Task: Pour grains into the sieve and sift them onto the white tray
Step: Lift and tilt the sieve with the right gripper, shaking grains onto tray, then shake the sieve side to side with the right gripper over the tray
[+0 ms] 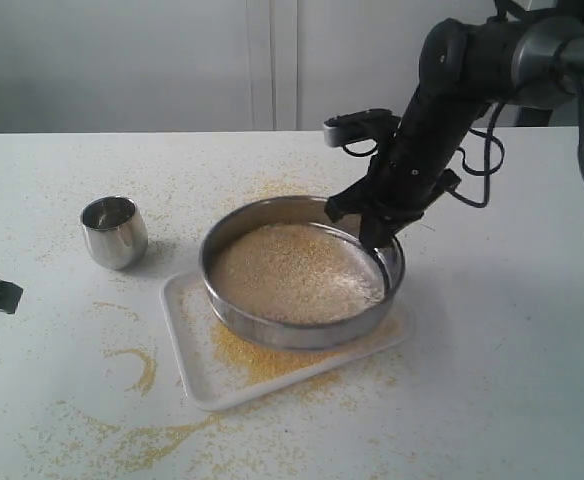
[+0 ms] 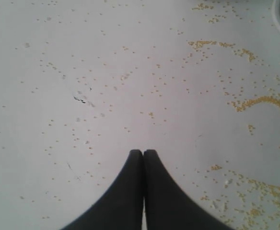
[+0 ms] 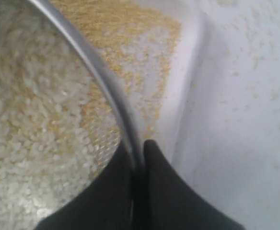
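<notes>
Right wrist view: pinching the sieve (image 3: 89, 72) rim with the right gripper (image 3: 139, 149), jaws clenched either side of the steel wall. Gripping at roughly the sieve's 2 o'clock in exterior view, over the white tray (image 1: 197, 370), grains (image 1: 287, 270) inside. Parking the left gripper (image 2: 143, 152) far out at 9 o'clock, pressed together, empty. Judging the sifting as right-arm work.

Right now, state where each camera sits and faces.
Exterior: off the arms, looking down at the sieve over the white tray; right end effector shows.
Left wrist: faces down at scattered grains; shut left end effector shows.
Right wrist: faces down at the sieve's rim; right end effector clamps it.
Shared: exterior and right wrist both show sieve and tray.
</notes>
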{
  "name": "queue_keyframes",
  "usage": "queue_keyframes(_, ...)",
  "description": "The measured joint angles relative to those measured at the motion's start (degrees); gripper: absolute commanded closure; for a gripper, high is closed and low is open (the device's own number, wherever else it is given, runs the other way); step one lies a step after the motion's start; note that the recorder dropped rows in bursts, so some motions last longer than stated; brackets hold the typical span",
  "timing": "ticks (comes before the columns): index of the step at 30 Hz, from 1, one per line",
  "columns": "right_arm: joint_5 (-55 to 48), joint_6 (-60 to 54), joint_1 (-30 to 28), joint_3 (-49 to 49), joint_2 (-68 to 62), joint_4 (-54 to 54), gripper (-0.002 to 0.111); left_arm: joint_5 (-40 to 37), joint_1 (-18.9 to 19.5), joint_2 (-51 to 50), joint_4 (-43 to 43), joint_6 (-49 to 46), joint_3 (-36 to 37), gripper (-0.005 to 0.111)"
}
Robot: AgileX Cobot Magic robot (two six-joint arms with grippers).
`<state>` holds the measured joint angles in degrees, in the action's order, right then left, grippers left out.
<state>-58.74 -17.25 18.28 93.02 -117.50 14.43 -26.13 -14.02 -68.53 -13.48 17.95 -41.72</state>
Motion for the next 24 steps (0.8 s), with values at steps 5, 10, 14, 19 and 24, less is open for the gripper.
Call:
queue_keyframes(5,4.22,2.55,-0.23,-0.01,0.0,-2.36,0.108,0.0,0.0,0.0,0.0,0.0,0.0,0.107)
queue_keyframes(10,3.5,-5.87,-0.16,-0.68,-0.1,1.75,0.108,0.0,0.0,0.0,0.0,0.0,0.0,0.107)
queue_keyframes(14,1.64,4.92,0.53,-1.04,0.0,-3.15,0.108,0.0,0.0,0.0,0.0,0.0,0.0,0.107)
queue_keyframes(19,4.98,-4.1,-0.22,-0.69,0.43,-0.65,0.108,0.0,0.0,0.0,0.0,0.0,0.0,0.107)
queue_keyframes(24,5.31,1.42,-0.02,-0.67,0.18,2.1,0.108,0.0,0.0,0.0,0.0,0.0,0.0,0.107)
